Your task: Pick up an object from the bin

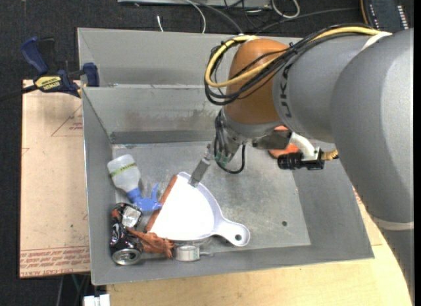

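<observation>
My gripper (197, 178) reaches down from under the orange wrist cover to the upper edge of a white scoop-shaped dish (187, 216) with a short handle, in the bin's front left part. Its tip is at the dish's top rim; I cannot see whether it touches. An orange-brown strip (162, 203) runs along the dish's left side and under it. Just left of that lies a small blue plastic piece (146, 199).
A clear plastic bottle (124, 170) lies at the left wall, and a crushed dark can (123, 238) sits in the front left corner beside a small metal cap (187, 253). The arm covers the bin's upper right.
</observation>
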You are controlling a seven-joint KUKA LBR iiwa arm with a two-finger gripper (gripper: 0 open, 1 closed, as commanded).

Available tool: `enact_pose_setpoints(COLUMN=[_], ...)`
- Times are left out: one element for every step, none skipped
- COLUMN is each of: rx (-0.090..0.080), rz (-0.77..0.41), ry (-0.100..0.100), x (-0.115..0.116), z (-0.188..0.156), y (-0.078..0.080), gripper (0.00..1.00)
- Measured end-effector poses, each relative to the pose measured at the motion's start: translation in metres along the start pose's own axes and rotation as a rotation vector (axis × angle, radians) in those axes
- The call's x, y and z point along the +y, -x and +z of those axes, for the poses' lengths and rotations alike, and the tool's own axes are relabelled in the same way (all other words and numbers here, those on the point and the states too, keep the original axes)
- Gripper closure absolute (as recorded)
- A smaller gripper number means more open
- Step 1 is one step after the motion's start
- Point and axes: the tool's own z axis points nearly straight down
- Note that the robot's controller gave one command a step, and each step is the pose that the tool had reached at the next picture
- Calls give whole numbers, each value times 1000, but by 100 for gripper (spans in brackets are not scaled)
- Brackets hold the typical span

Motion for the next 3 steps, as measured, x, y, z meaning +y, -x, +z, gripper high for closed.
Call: enact_pose_setpoints(rx=[-3, -5, -5], rz=[-43, -48, -182], ry=[3, -3, 2], x=[-10, -46, -25], z=[-88, 10, -32], y=[-18, -18, -51], gripper=[0, 0, 0])
